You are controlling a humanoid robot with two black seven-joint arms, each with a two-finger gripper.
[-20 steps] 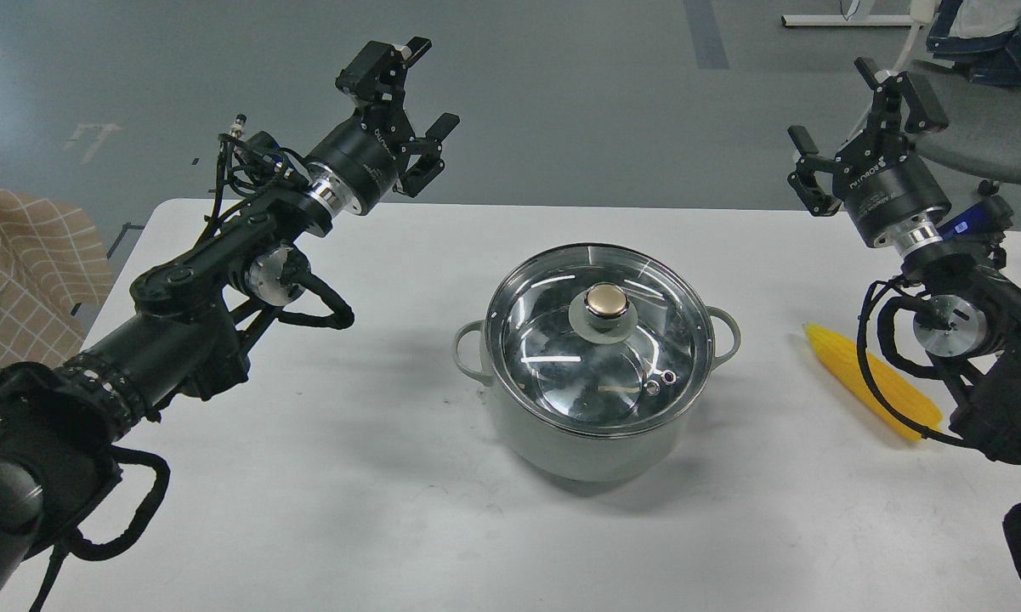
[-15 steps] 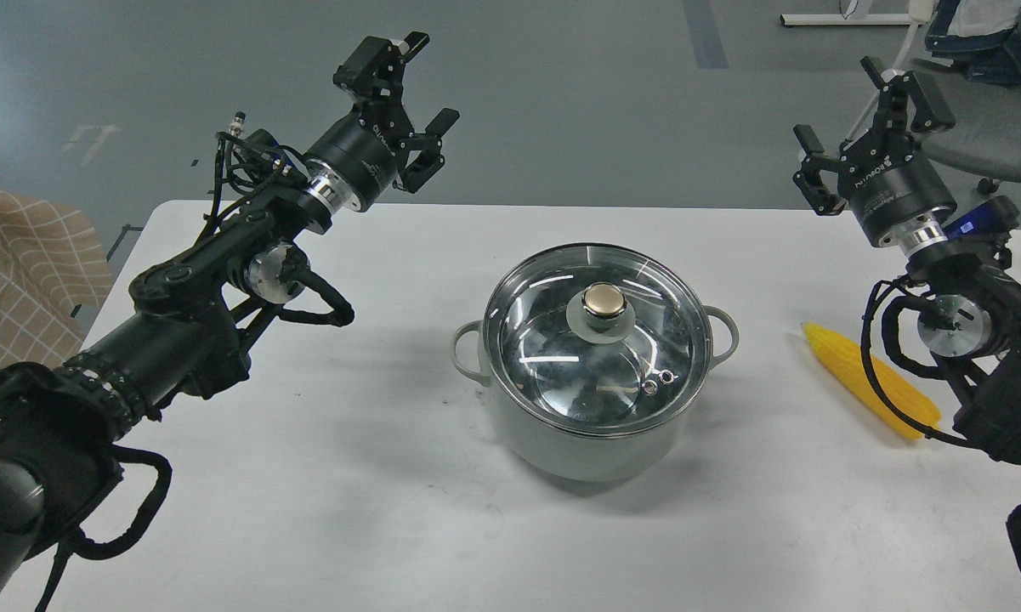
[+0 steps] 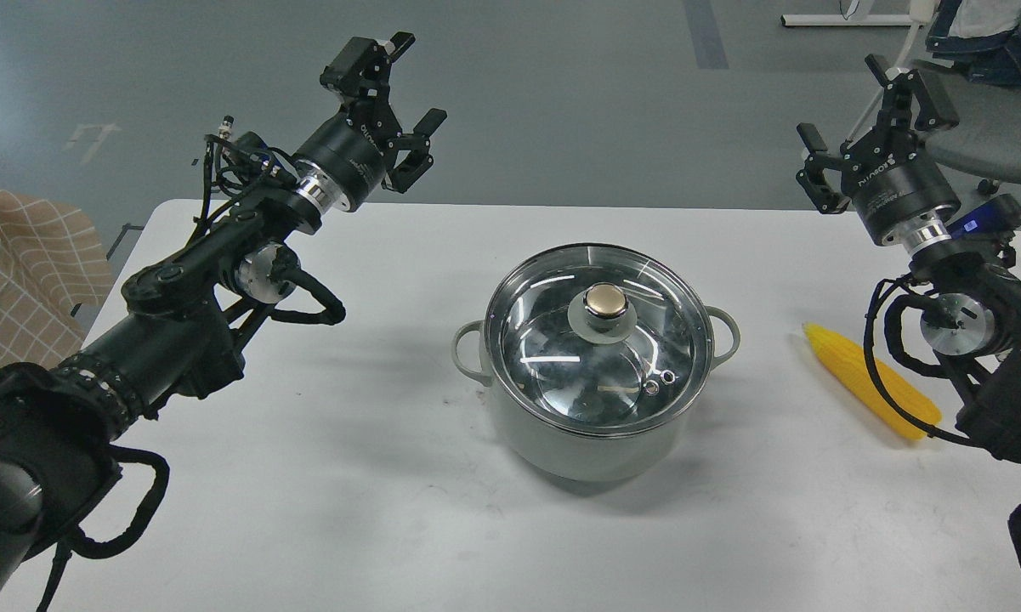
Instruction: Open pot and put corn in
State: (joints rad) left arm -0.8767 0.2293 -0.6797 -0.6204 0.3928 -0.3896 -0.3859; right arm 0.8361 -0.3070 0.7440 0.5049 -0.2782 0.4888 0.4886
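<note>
Pot (image 3: 591, 442), pale grey-green enamel with a shiny steel rim and two small loop handles, squat and round at the middle of the white table (image 3: 374, 476). Capped by a domed glass lid (image 3: 561, 357) (gold knob (image 3: 604, 299) at its centre). Corn (image 3: 850, 374), bright yellow and pebbled, tapered to a point, flat on the table right of the pot, partly crossed by the right arm's black cable (image 3: 880, 382). Left gripper (image 3: 408, 85) and right gripper (image 3: 850, 106) raised beyond the table's far edge, jaws spread, nothing between them. Checked cloth (image 3: 17, 263) at far left; grey chair (image 3: 995, 136) behind the right gripper.
</note>
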